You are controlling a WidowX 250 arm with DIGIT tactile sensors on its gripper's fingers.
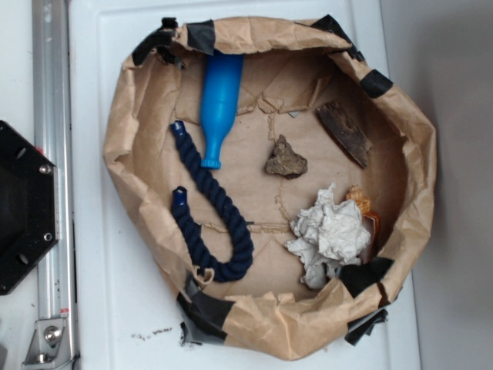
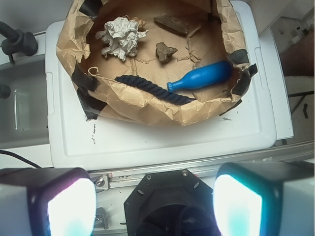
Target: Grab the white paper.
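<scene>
Upper left in the wrist view, the white paper (image 2: 120,37) lies far from the spread-jawed gripper (image 2: 153,204); approach from above, clearing the liner's rim (image 2: 147,105).

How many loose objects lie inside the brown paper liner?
6, perhaps more hidden: blue bottle, navy rope, brown rock, bark piece, white paper, and an orange item partly behind it.

A brown paper liner (image 1: 139,146) forms a taped-up basin on a white lid (image 1: 100,46). Inside the liner lie a blue bottle (image 1: 219,104), a dark blue rope (image 1: 208,223) curled beside it, a brown rock (image 1: 286,159) near the middle, and a strip of bark (image 1: 343,132) toward the far wall.
</scene>
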